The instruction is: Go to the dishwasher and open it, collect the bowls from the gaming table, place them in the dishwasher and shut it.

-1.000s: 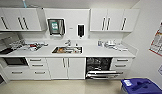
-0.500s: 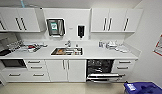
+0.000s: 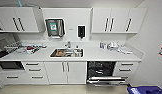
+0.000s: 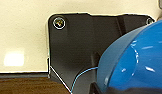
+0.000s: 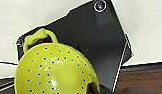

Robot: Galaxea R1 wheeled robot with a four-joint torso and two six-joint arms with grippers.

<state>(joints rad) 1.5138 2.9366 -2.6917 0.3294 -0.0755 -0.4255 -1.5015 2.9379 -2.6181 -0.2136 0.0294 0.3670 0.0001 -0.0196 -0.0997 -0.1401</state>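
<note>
Two items ride close at our wrists, a blue bowl (image 4: pixel 137 60) left, a green strainer (image 5: pixel 54 70) right; we cannot tell either grip. Open dishwasher (image 3: pixel 102 71) stands just right of centre; its lowered door (image 3: pixel 105 80) could catch us.

White counter (image 3: pixel 97 55) bears a dish rack (image 3: pixel 14 47) and sink (image 3: pixel 67 52).

Kitchen counter run, straight ahead of me

I see the dishwasher (image 3: pixel 102 72) under the counter (image 3: pixel 97 55), right of the sink (image 3: pixel 67 52), its door down in front. A dish rack (image 3: pixel 19 48) sits on the counter's left end; wall cupboards (image 3: pixel 117 20) hang above.
</note>
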